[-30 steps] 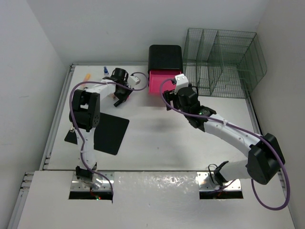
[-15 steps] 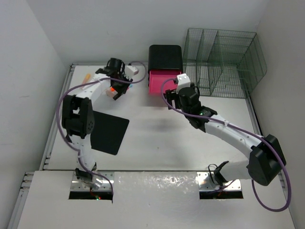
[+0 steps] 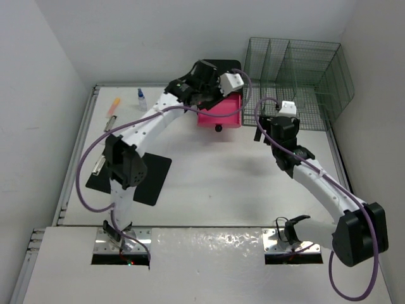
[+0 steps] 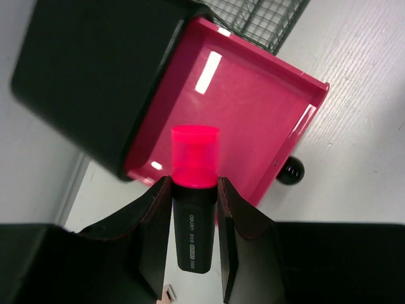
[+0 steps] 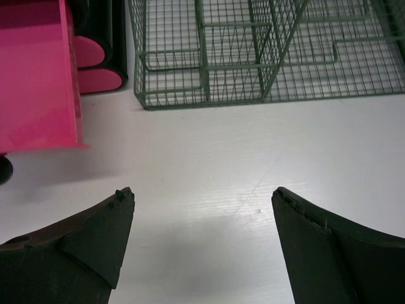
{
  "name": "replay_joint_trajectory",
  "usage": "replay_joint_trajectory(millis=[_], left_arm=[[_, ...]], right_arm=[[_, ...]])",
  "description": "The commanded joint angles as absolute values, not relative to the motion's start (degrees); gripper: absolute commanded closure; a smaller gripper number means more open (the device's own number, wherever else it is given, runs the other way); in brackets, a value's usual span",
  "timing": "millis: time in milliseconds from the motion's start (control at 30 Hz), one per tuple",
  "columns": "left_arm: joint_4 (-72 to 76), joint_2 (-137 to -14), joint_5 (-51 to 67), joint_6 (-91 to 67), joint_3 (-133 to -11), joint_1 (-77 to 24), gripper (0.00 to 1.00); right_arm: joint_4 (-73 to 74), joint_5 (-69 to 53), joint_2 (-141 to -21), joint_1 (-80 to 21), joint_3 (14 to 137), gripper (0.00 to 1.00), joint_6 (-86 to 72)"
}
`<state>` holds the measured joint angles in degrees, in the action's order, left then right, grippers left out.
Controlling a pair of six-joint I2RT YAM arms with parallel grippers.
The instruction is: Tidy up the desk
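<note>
My left gripper (image 3: pixel 202 95) (image 4: pixel 194 190) is shut on a highlighter (image 4: pixel 193 221) with a black body and a pink cap. It holds it over the open pink drawer (image 3: pixel 224 117) (image 4: pixel 247 101) of the black drawer unit (image 3: pixel 233 65) at the back of the white desk (image 3: pixel 209 190). The drawer looks empty, and its black knob (image 3: pixel 218 128) (image 4: pixel 290 171) faces the front. My right gripper (image 3: pixel 262 125) (image 5: pixel 202 193) is open and empty, above bare desk just right of the drawer (image 5: pixel 38 76).
A green wire rack (image 3: pixel 297 82) (image 5: pixel 253 50) stands at the back right. A black clipboard (image 3: pixel 142 174) lies at the left. An orange marker (image 3: pixel 114 104) and a small blue-capped bottle (image 3: pixel 141 98) lie at the back left.
My left arm has swung from the back left of the desk to over the pink drawer, carrying the highlighter. My right gripper has drawn back to the right, away from the drawer front.
</note>
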<state>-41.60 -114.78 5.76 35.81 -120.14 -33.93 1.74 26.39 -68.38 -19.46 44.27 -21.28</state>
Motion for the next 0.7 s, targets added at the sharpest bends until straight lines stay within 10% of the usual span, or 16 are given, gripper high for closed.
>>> replay_joint_trajectory(millis=[0, 400, 667], left_arm=[[-45.35, -120.49, 3.87, 38.58, -125.85, -35.41, 1.0], [-40.87, -128.84, -1.39, 40.96, -130.69, -38.41, 0.82], [-41.31, -128.94, -2.64, 40.87, -131.83, -38.76, 0.37]], right_arm=[[1.67, 24.87, -65.31, -19.51, 42.63, 0.13, -23.65], [2.29, 25.84, -63.81, -19.07, 41.05, 0.13, -22.41], [1.93, 25.31, -63.99, -19.07, 40.78, 0.13, -22.24]])
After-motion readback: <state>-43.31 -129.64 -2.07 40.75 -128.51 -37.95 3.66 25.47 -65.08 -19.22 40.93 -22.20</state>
